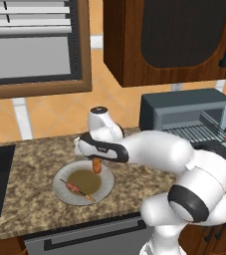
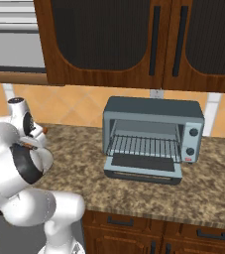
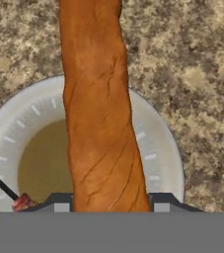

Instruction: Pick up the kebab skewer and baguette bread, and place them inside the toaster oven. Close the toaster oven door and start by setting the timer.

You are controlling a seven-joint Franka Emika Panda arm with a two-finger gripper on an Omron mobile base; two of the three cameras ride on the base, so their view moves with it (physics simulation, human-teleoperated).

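Leftmost, on the speckled brown granite surface [image 1: 30, 169], sat a round white plate with an olive-brown centre [image 1: 59, 191], and on it lay the thin tan kebab skewer threaded with small reddish-brown meat chunks [image 1: 77, 190], flat and near the plate's front. It looked light and stiff but narrow, so a pinch across the meat near the middle would probably hold better than one on the bare stick. Just right of it, above the plate's far rim, the dark two-finger tool [image 1: 96, 160] was pinching the plump orange-brown baguette bread [image 1: 97, 166], which hung off the plate; from the hand camera the loaf [image 3: 101, 123] ran lengthwise between the two tips, gripped near its middle. It seemed light and crusty, firm enough for a squeeze, and held so near its middle it should stay fairly steady. Farther right stood the boxy grey-blue toaster oven [image 2: 153, 110], its drop-down glass door [image 2: 142, 169] lowered and the wire rack [image 2: 143, 145] bare.
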